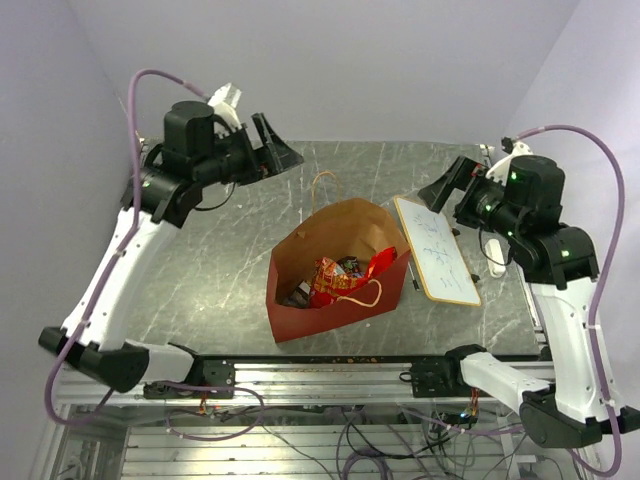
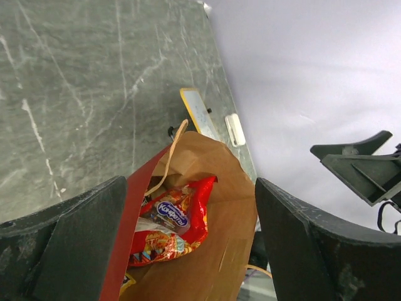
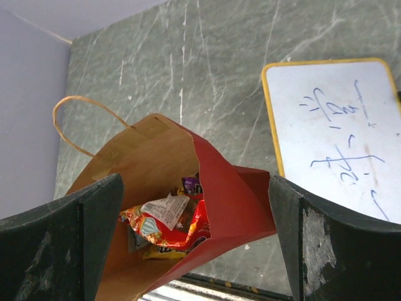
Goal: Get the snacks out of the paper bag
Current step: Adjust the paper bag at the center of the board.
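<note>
Both tools hover spread and empty over the desk, left tool and right tool either side of the open red bag holding the snacks.

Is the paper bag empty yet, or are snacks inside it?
Not empty. The paper bag gapes open, with the red packet and several small wrappers lying inside it, as all three views show.

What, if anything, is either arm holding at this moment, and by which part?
Nothing is held. The left gripper and the right gripper are both open and empty; the snacks lie inside the paper bag.
</note>
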Controlling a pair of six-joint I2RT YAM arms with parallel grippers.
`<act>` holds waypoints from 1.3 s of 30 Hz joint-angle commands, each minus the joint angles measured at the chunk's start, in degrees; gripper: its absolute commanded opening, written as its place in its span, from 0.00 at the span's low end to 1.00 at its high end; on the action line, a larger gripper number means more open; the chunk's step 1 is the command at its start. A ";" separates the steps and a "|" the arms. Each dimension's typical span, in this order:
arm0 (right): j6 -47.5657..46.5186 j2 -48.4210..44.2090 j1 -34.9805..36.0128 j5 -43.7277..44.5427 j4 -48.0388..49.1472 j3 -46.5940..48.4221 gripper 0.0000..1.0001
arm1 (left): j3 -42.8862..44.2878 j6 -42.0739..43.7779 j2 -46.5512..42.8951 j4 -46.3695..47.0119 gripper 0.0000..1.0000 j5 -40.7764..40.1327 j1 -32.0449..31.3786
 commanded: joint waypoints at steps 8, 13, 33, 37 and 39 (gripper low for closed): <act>-1.78 3.98 -0.75 -12.29 10.50 -5.41 1.00 | 2.97 5.52 14.16 2.90 0.93 7.02 -8.16; -3.09 5.59 -0.81 -13.12 9.41 -3.77 1.00 | 4.75 8.66 18.70 1.21 0.98 6.46 -8.82; -3.68 6.12 -0.89 -20.19 9.85 -4.57 1.00 | 12.17 5.98 24.63 2.11 0.07 10.63 -8.71; -4.51 6.47 -0.85 -20.91 9.30 -3.87 1.00 | 12.37 7.80 24.12 -0.96 0.28 10.38 -8.67; -4.61 6.33 -0.92 -20.60 9.10 -3.79 1.00 | 12.78 9.67 24.39 -4.46 0.38 9.17 -8.65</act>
